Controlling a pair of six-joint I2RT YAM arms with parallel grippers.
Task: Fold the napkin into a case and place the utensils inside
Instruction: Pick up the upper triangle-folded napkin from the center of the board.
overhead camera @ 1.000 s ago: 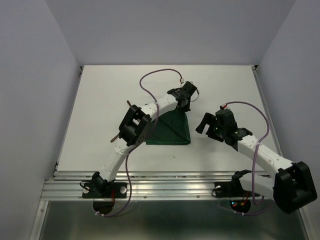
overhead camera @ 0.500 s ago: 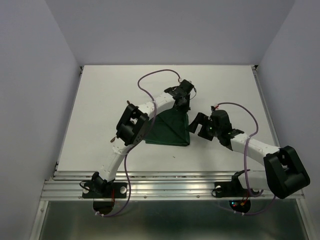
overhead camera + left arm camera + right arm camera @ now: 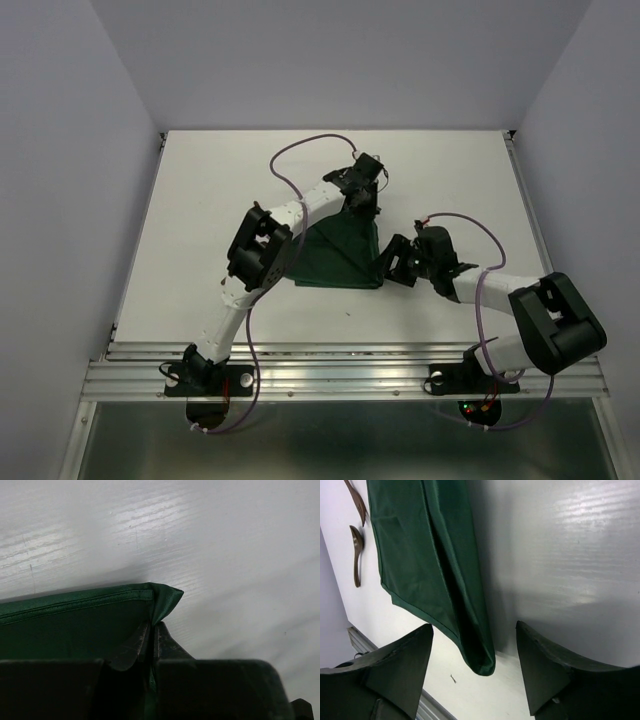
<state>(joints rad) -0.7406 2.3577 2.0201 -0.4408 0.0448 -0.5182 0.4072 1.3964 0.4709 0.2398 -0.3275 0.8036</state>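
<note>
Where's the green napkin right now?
Top view: the napkin sits mid-table, its far corner pinched by the left end effector, with the right end effector open at its right edge.

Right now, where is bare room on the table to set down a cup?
Bare table lies along the far edge, beyond the left gripper, and far right, past the right gripper. Crowded: the middle, with napkin, both grippers, utensils beside it.

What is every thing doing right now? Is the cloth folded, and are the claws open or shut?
Napkin, folded into a triangle, lying on the table.
Left gripper, shut on the napkin's far corner.
Right gripper, open, straddling the napkin's near corner without pinching it.
Spoon, lying loose on the table, outside the napkin.
Fork, lying beside the spoon, outside the napkin.
</note>
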